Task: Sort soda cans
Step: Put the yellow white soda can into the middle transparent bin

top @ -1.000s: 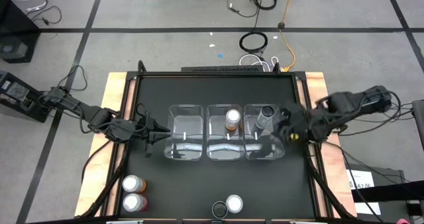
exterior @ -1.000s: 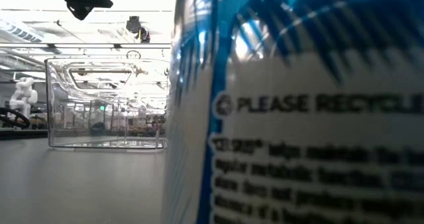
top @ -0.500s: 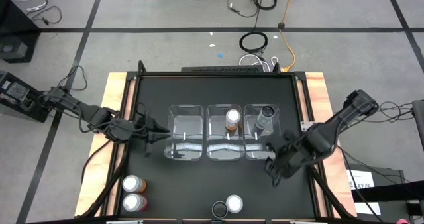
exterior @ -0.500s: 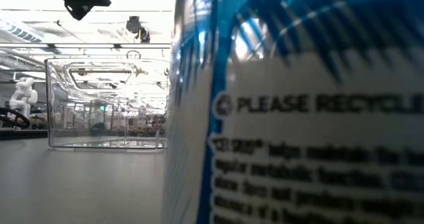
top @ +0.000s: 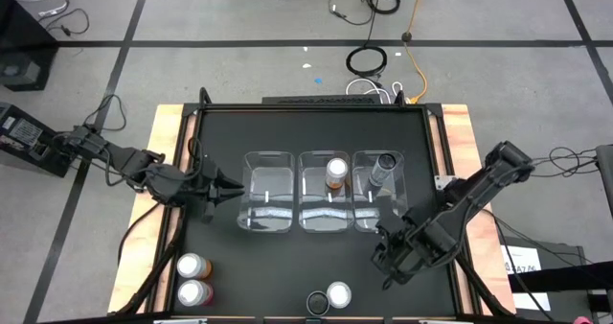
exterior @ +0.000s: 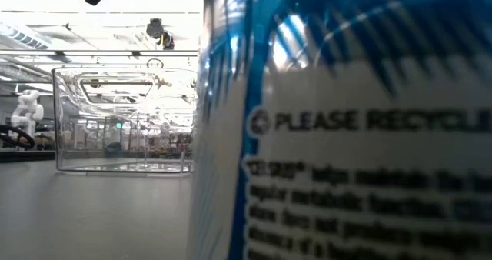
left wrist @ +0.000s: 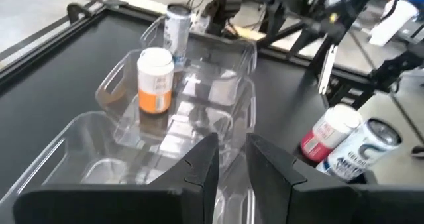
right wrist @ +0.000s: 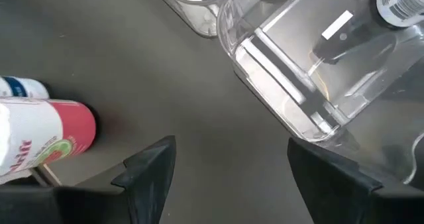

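Observation:
Three clear bins stand in a row mid-table. An orange soda can (top: 336,173) stands in the middle bin (top: 326,209) and a silver-white can (top: 384,169) in the right bin (top: 381,209); the left bin (top: 266,204) holds none. A pink can (top: 338,293) (right wrist: 46,134) and a blue-and-white can (exterior: 346,137) stand at the near edge's middle. Two more cans (top: 192,279) stand near left. My right gripper (top: 385,265) (right wrist: 228,171) hangs open above the table, between the right bin and the pink can. My left gripper (top: 226,189) (left wrist: 232,164) hovers left of the left bin, a narrow gap between its fingers.
The blue-and-white can stands right in front of the low camera and blocks most of that view. The black tabletop (top: 287,132) has a raised rim and wooden side boards. Cables lie on the floor beyond the far edge.
My right gripper has swung from beside the right bin toward the table's near edge and down, tipping more steeply, and now hangs close to the pink can; its fingers stay wide apart. My left gripper has risen a little beside the left bin.

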You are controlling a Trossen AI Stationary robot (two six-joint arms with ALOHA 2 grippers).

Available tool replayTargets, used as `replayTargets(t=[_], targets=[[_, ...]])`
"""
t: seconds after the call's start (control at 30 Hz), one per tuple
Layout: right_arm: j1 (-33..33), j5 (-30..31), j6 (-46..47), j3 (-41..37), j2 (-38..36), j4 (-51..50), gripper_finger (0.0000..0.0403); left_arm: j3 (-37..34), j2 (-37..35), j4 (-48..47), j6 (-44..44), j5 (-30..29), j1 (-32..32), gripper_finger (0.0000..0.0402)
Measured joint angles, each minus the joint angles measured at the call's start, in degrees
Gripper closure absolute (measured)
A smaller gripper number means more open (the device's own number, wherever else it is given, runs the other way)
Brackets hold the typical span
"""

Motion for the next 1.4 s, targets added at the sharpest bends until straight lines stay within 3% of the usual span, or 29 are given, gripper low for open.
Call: replayTargets(t=[0.23,0.53,0.7,0.93,1.1,1.4], targets=[[-0.02,0.43,0.82,0.00,0.87,0.00,0.0122,0.00,0.00,1.25,0.04,0.02,0.00,0.0316],[-0.02,6.43,0.44,0.00,0.87,-0.16,0.0122,0.00,0.09,3.03,1.07,0.00,0.13,0.0308],[-0.02,7.50,0.24,0.00,0.87,-0.20,0.0122,0.02,0.09,2.66,1.20,-3.07,0.15,0.0250],[-0.02,7.50,0.39,0.00,0.87,-0.20,0.0122,0.02,0.09,2.68,1.18,-9.84,0.15,0.0110],[-0.02,7.43,0.78,0.00,0.87,0.16,0.0122,0.02,0.09,2.64,2.44,-10.63,0.15,0.0016],[-0.02,7.37,0.68,0.00,0.87,0.70,0.0122,0.02,0.07,2.89,3.61,-8.38,0.19,0.0016]])
